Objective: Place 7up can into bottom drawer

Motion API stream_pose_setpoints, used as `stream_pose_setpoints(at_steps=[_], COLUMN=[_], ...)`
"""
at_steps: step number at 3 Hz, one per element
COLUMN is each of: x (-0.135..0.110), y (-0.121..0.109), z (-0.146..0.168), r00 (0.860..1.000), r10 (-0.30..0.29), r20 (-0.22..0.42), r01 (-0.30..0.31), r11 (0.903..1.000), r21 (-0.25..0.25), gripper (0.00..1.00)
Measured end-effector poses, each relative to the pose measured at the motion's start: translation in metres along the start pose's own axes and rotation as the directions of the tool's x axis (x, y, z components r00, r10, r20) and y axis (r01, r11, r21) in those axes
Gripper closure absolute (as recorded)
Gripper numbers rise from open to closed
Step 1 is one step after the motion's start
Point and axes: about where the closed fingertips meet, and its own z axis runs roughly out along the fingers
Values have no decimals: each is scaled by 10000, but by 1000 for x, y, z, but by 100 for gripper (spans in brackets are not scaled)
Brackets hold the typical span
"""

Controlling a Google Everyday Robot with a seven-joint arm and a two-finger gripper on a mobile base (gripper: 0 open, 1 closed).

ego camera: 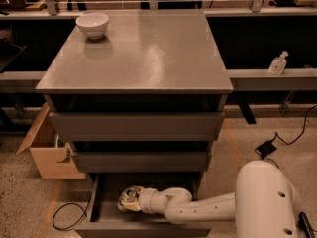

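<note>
Jaws gripping one 7up can (130,194), inside one bottom drawer (106,211)

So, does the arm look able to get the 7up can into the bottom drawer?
Probably yes. The bottom drawer stands open, and the gripper and the 7up can are inside it, below the middle drawer, with no visible obstacle in the way.

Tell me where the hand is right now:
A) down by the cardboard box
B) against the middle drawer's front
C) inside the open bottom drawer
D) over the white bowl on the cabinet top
C: the hand is inside the pulled-out bottom drawer, with the 7up can at its tip, well below the white bowl on the cabinet top.
</note>
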Motion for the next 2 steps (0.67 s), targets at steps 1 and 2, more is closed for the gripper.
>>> stream_pose_setpoints(at_steps=[1, 2], x=[13, 24], y=[-8, -20], z=[24, 47], r00=[9984, 9942], r10=[-450, -793], r20=[-345, -727], r01=[454, 811], r11=[9989, 9965], r21=[114, 216], gripper=[100, 100])
